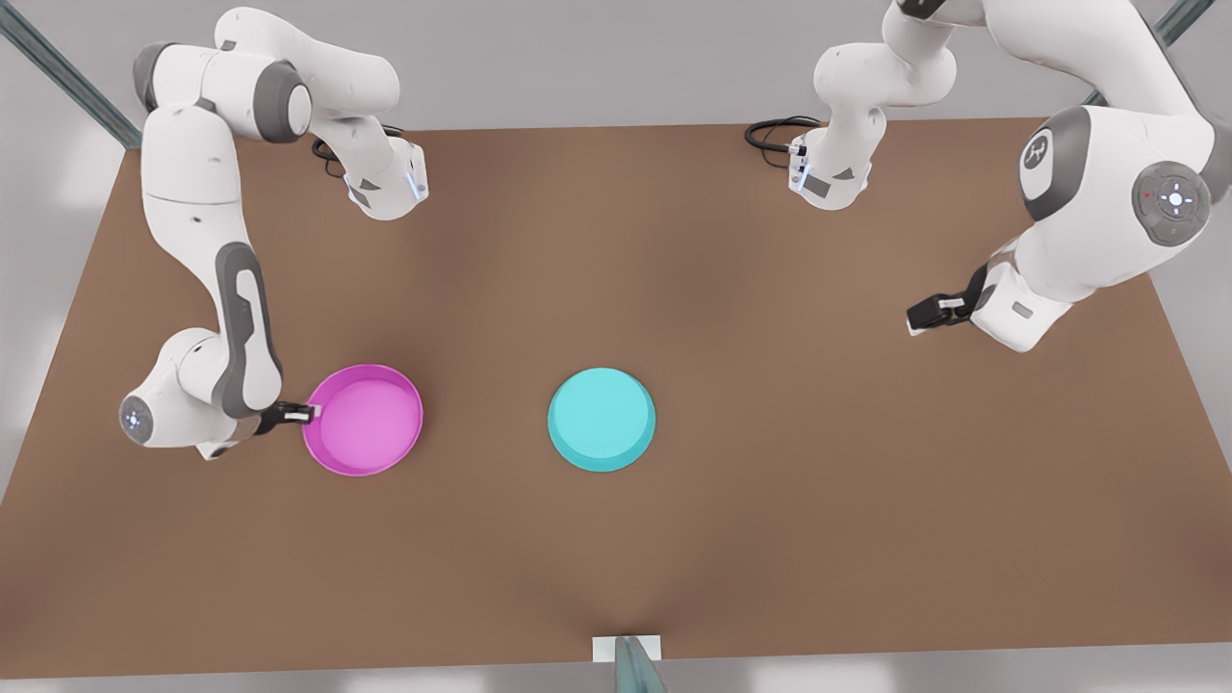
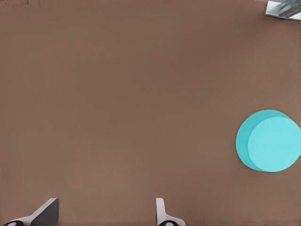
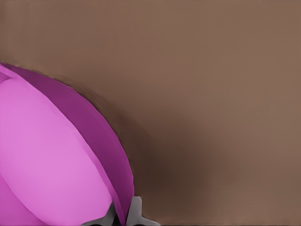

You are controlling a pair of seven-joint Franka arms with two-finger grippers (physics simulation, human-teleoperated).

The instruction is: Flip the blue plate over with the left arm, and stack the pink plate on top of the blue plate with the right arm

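Note:
The pink plate (image 1: pixel 363 420) is held rim-up above the brown table at the front view's left; its magenta wall and pale floor (image 3: pixel 51 160) loom close in the right wrist view. My right gripper (image 1: pixel 300 414) is at the plate's outer edge, its fingers closed over the rim (image 3: pixel 124 214), one inside and one outside. The blue plate (image 1: pixel 602 420) lies in the middle of the table with its flat base up, also seen in the left wrist view (image 2: pixel 270 141). My left gripper (image 1: pixel 916 316) hovers well off to the front view's right, open (image 2: pixel 103 214) over bare table and holding nothing.
Both arm bases stand at the table's far edge, with black cables (image 1: pixel 775 133) beside them. A metal post on a white foot (image 1: pixel 628 656) sits at the middle of the near edge. Brown tabletop (image 1: pixel 818 500) stretches between the blue plate and the left gripper.

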